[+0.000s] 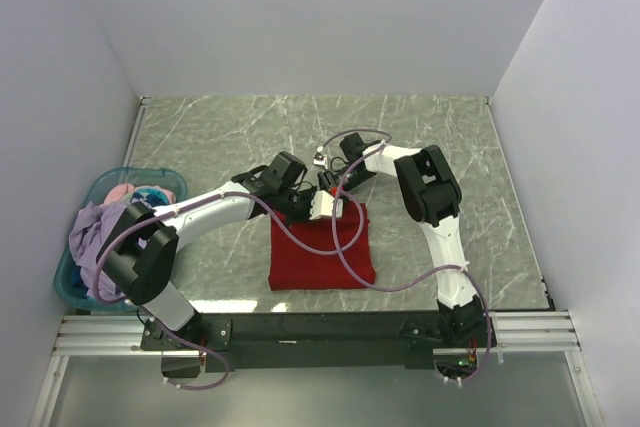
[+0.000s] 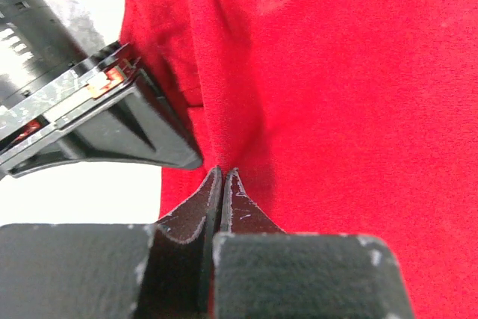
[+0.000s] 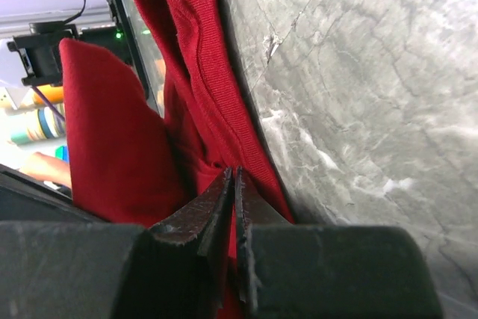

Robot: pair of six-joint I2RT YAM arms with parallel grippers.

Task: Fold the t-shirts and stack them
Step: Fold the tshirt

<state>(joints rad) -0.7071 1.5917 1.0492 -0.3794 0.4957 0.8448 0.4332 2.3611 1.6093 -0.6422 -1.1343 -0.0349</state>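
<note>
Top external view: we are looking down on the red t-shirt (image 1: 320,255), which is lying as a folded, roughly rectangular block on the grey marbled table (image 1: 450,137), near the front edge and between the two arm bases. Both arms are reaching in over its far edge. The left tool (image 1: 322,209) and the right tool (image 1: 338,195) are meeting there, just beside one another, and both are touching the cloth.

At the left edge of the table a translucent teal basket (image 1: 68,292) is standing. A lavender t-shirt (image 1: 92,237) is spilling over its rim, and a pink t-shirt (image 1: 120,190) and a teal-blue t-shirt (image 1: 155,194) are showing inside it, well apart from the red one.

From the left wrist, we are seeing the left tool (image 2: 222,178) with its fingertips pressed together, pinching a raised ridge of the red t-shirt (image 2: 343,110). The cloth is filling most of that view, and a black part of the other arm is sitting close at the left.

From the right wrist, the right tool (image 3: 233,178) is showing its fingers drawn narrow, nipping a fold of the red t-shirt (image 3: 198,87). The cloth is rising from the fingertips in a thick doubled edge, with bare table (image 3: 358,95) lying just beside it.
</note>
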